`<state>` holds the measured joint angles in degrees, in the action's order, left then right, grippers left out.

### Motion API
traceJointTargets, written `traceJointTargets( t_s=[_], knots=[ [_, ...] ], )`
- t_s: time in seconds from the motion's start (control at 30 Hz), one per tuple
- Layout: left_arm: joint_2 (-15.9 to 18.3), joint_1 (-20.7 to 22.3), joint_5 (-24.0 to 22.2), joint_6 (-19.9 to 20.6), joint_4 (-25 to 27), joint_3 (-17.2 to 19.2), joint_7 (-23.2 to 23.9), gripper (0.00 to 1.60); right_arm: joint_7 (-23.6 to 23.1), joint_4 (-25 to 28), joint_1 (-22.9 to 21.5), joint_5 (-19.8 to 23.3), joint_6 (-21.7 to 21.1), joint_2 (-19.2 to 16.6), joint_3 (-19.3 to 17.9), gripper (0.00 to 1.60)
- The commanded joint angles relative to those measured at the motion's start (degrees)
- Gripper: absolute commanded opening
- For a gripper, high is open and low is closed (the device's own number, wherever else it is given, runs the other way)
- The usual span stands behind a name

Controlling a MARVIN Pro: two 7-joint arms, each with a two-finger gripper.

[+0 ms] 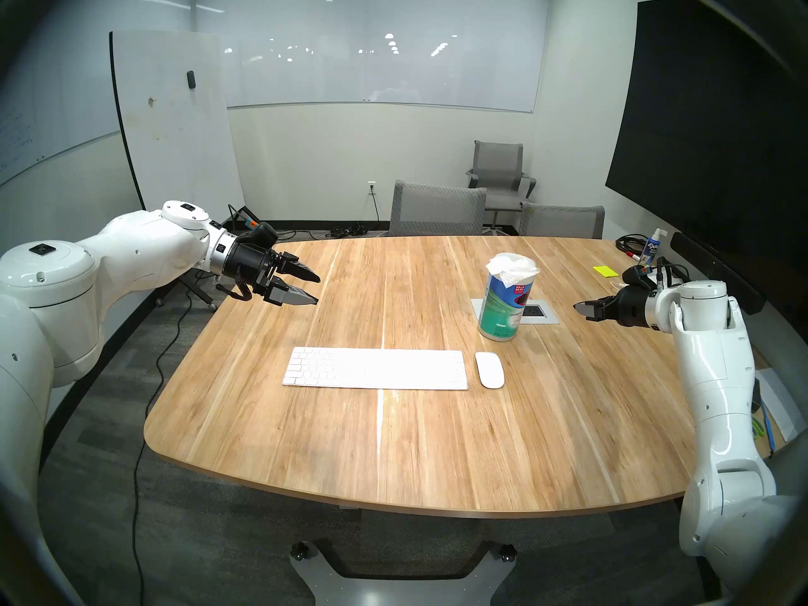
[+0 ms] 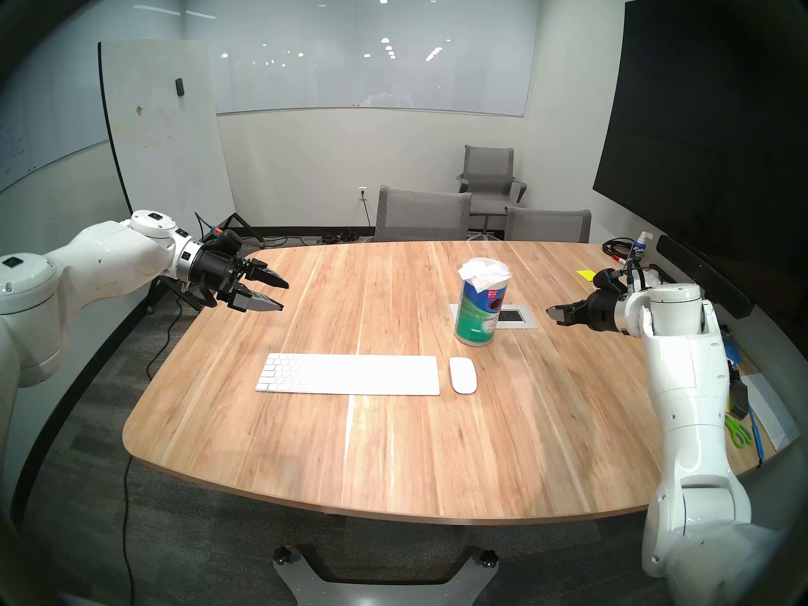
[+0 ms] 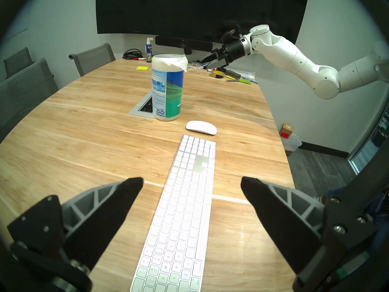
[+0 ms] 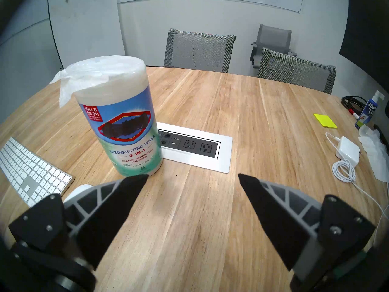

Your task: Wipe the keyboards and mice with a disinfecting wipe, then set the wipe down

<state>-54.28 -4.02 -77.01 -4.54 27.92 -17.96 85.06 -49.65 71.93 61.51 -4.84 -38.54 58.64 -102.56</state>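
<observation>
1. Two claws hang above the wooden table (image 1: 306, 439), one at each side, and neither has hold of anything. The left claw (image 1: 317, 291) has its fingers spread wide, and so does the right claw (image 4: 193, 177) in its own wrist view.

2. Both arms keep well apart from the things in the middle, which leaves the working area free and in plain sight; I judge this to be a waiting pose with the wiping not yet begun.

3. The keyboard (image 1: 376, 369) lies flat near the middle of the table, its long side facing the robot. The mouse (image 1: 489, 370) sits just beside its right end, not touching. Laid side by side like this, one sweep could probably cover both.

4. The wipe (image 1: 511, 266) sticks up rumpled from the top of the canister (image 1: 503, 307), with one corner drooping over the rim. That loose corner gives a claw something to pinch.

5. The canister stands upright just behind the mouse, partly over the edge of the power socket panel (image 4: 202, 147). It is nearer the right claw, so that arm looks better placed to pull the wipe; the canister may lift or tip unless it is steadied.
</observation>
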Motion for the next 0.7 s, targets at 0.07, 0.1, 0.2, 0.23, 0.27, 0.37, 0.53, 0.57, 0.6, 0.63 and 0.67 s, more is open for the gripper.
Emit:
traceJointTargets(
  t_s=[0.07,0.1,0.2,0.23,0.27,0.37,0.53,0.57,0.6,0.63,0.67],
  knots=[
    [-0.02,0.94,-0.06,0.03,-0.07,0.36,-0.06,1.60,0.00,0.79,-0.69,0.05,0.04,-0.06,0.02,1.60],
    [-0.02,0.94,-0.06,0.03,-0.07,0.36,-0.06,1.60,0.00,0.79,-0.69,0.05,0.04,-0.06,0.02,1.60],
    [-0.02,0.93,-0.04,0.03,-0.07,0.38,-0.06,1.60,0.00,0.79,-0.69,0.05,0.04,-0.06,0.02,1.60],
    [-0.02,0.93,-0.04,0.03,-0.07,0.39,-0.06,1.60,0.00,0.79,-0.69,0.05,0.04,-0.06,0.02,1.60],
    [-0.02,0.93,-0.03,0.03,-0.07,0.39,-0.06,1.60,0.01,0.79,-0.69,0.05,0.04,-0.06,0.02,1.60],
    [-0.01,0.92,-0.01,0.04,-0.07,0.41,-0.06,1.60,0.01,0.79,-0.69,0.05,0.04,-0.06,0.02,1.60],
    [-0.02,0.92,0.01,0.04,-0.08,0.44,-0.06,1.60,0.01,0.79,-0.69,0.05,0.04,-0.06,0.02,1.60],
    [-0.02,0.91,0.02,0.04,-0.08,0.45,-0.06,1.60,0.01,0.79,-0.69,0.05,0.04,-0.06,0.02,1.60],
    [-0.02,0.91,0.02,0.04,-0.08,0.45,-0.06,1.60,0.01,0.79,-0.69,0.05,0.04,-0.06,0.02,1.60],
    [-0.02,0.91,0.03,0.04,-0.08,0.46,-0.06,1.60,0.01,0.79,-0.69,0.05,0.04,-0.06,0.02,1.60],
    [-0.02,0.91,0.03,0.04,-0.08,0.47,-0.06,1.60,0.01,0.79,-0.69,0.05,0.04,-0.06,0.02,1.60]
  ],
)
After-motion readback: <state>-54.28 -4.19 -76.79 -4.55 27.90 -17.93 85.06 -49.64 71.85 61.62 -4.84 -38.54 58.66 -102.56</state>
